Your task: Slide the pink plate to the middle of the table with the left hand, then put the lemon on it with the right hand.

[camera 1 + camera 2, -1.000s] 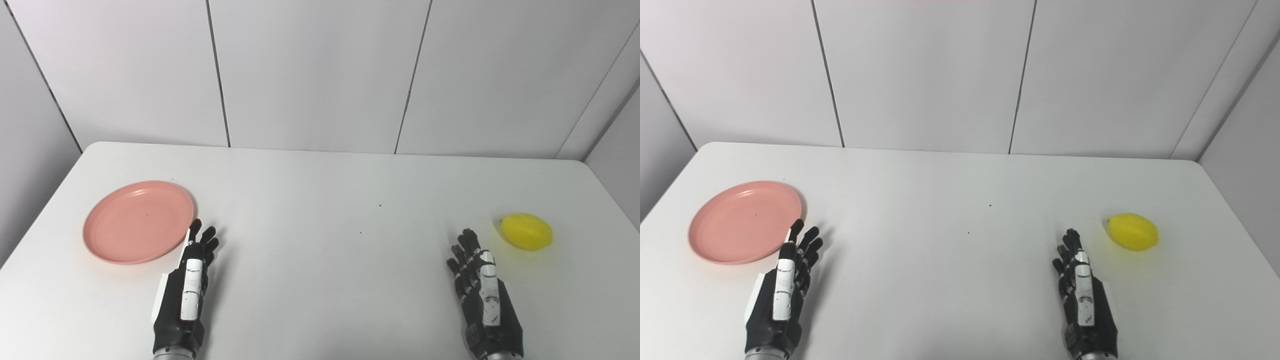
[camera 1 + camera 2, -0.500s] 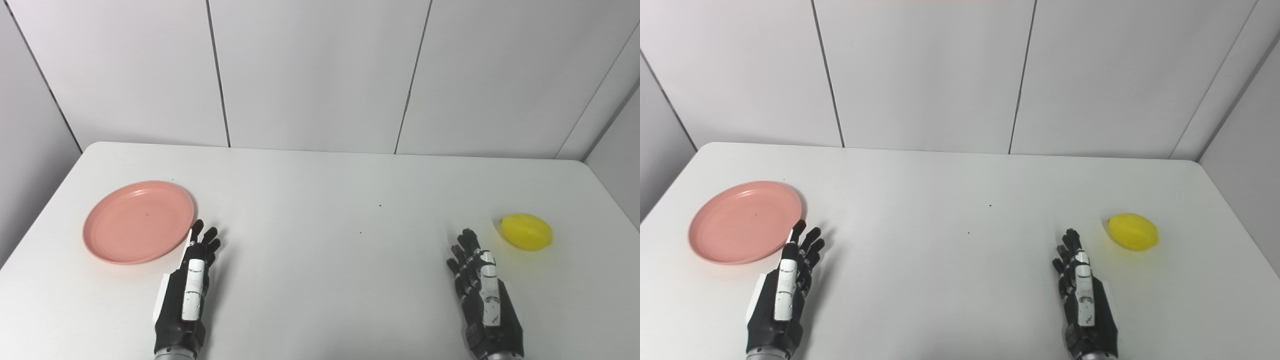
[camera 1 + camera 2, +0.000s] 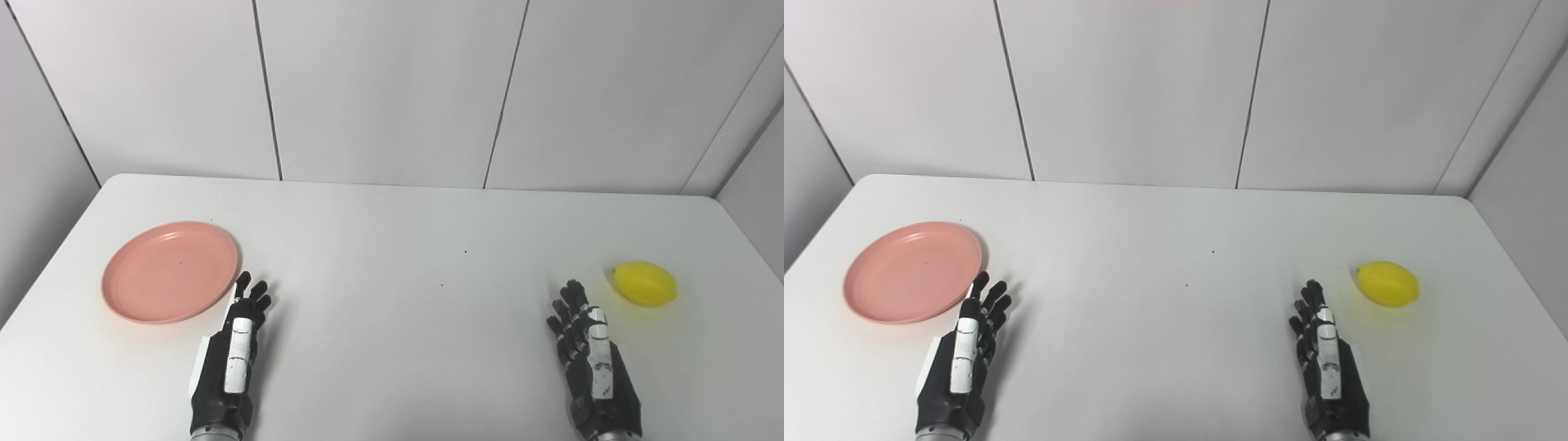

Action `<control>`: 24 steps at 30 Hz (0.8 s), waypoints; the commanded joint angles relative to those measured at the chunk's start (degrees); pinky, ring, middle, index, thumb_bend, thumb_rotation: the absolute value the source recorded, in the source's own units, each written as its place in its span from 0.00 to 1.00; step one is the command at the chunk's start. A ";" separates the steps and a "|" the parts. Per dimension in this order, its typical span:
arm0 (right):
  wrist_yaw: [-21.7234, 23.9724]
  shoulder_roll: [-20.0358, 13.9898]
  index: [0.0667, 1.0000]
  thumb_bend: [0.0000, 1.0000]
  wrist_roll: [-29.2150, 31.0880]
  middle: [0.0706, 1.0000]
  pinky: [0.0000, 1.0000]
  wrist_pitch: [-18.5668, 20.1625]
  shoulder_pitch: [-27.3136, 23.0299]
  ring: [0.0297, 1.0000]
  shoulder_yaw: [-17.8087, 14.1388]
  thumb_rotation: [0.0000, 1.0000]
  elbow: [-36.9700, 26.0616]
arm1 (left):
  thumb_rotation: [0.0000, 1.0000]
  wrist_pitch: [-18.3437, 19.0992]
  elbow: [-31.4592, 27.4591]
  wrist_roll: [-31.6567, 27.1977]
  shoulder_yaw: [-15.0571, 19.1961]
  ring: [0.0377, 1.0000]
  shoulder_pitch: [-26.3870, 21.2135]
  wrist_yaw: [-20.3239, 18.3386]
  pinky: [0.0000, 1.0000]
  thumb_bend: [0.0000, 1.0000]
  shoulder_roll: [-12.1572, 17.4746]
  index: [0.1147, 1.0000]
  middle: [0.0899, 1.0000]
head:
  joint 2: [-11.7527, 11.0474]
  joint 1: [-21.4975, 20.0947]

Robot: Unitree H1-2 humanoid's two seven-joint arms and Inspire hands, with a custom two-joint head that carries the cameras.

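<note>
Left eye view: the pink plate [image 3: 169, 271] is lying flat on the left part of the white desk [image 3: 392, 226], well away from the middle. The left hand [image 3: 229, 361] is hovering just beside the plate's near right rim, edge-on, fingers [image 3: 250, 293] stretched out and slightly spread, holding nothing; whether the fingertips are touching the rim is not clear here. The lemon [image 3: 645, 283] is sitting on the far right of the desk, its long axis running left to right and tipping slightly toward the near right, its small pointed end facing left. The right hand [image 3: 591, 361] is hovering near the lemon, down and to its left, apart from it, fingers extended and loosely spread, empty. This view is showing more of the wall panel to the left of the desk.

Right eye view: the same layout is sitting shifted leftward. Here the plate [image 3: 912, 271] is coming closer to the picture's left edge, and the left hand [image 3: 960, 364] is overlapping the rim in the picture with its foremost fingertip. The lemon [image 3: 1388, 283] is lying the same way, left tip pointed, and the right hand [image 3: 1328, 364] is staying clear of it. More of the angled wall on the right is appearing in this view.
</note>
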 commanded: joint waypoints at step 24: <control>4.64 -3.59 1.00 0.74 3.06 1.00 1.00 -5.63 -0.98 1.00 -2.36 1.00 7.28 | 0.96 -4.95 3.88 3.71 -4.00 0.96 0.83 3.90 1.00 0.77 -0.67 0.96 0.94 | -5.38 9.71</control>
